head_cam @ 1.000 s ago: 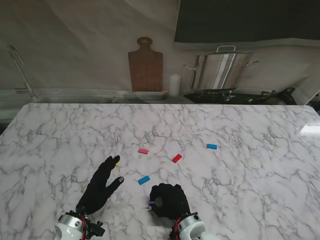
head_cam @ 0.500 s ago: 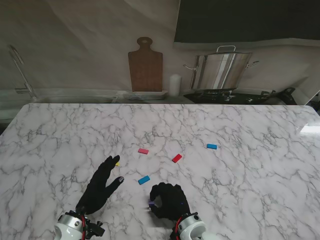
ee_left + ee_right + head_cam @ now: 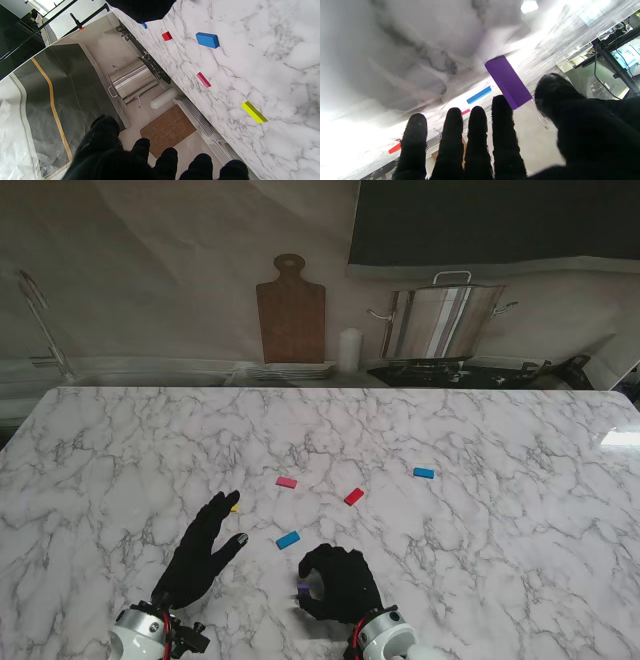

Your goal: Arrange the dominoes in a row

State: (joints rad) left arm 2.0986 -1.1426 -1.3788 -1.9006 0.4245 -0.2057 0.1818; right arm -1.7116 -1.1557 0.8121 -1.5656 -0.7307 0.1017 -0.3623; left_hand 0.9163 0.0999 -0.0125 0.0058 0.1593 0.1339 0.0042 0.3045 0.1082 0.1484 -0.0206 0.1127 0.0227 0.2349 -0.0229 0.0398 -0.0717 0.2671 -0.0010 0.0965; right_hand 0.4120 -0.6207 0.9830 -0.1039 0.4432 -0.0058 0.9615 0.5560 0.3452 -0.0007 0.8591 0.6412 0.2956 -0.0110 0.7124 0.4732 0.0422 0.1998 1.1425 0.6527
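Marble table ahead of me: my right hand has let go of the purple domino, which stands upright between its fingers and thumb; left hand is spread, empty. I'd draw the right hand away next, then go for another domino.

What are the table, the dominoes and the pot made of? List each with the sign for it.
Table: looks like polished marble or a marble-print top; grey veins, window glare.
Dominoes, e.g. the purple one and the blue one: probably matte plastic or painted wood; flat solid colour, crisp edges.
Pot: brushed steel, judging by its banded reflections.
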